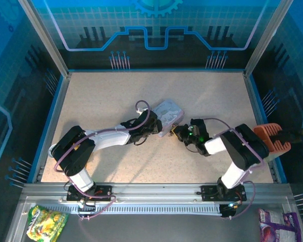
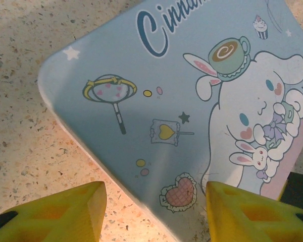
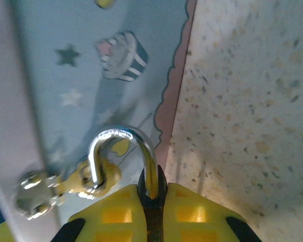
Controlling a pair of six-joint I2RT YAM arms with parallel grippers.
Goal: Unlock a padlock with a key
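The padlock has a dark body pinched between my right gripper's yellow fingertips, which are shut on it. Its silvery shackle arches up from the body. The shackle's free leg passes through a brass-coloured latch loop on the pale blue cartoon tin. My left gripper stands open at the tin's near corner, one finger over the table and the other over the lid. From above, both grippers meet at the tin mid-table. The key is hidden.
An orange basket with something black in it stands at the right rail. Snack packets lie in front of the arm bases. Blue walls enclose the speckled table on three sides.
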